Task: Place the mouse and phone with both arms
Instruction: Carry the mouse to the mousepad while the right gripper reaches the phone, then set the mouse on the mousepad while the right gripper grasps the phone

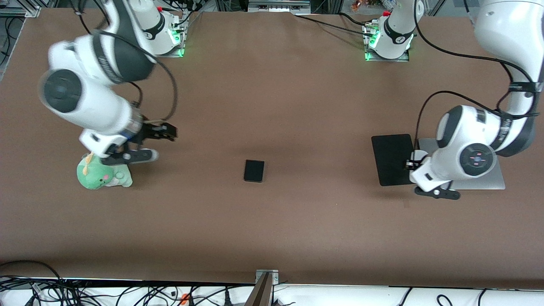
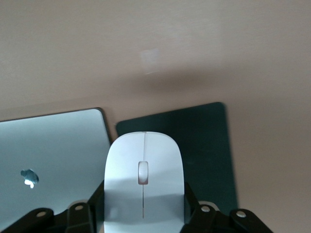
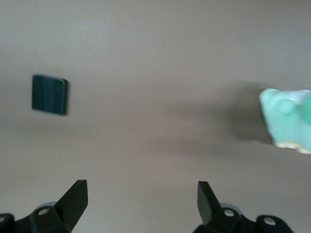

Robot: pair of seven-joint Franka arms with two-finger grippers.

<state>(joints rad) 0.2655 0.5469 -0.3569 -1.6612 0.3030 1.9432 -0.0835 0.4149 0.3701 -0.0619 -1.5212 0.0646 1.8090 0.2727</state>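
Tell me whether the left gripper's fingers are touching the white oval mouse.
Touching. In the left wrist view, the left gripper has its black fingers pressed against both sides of the white oval mouse, with no gap visible.

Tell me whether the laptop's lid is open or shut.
Shut. The silver laptop lies flat on the table beside the mouse pad, its logo facing up in the left wrist view; no screen or keyboard shows.
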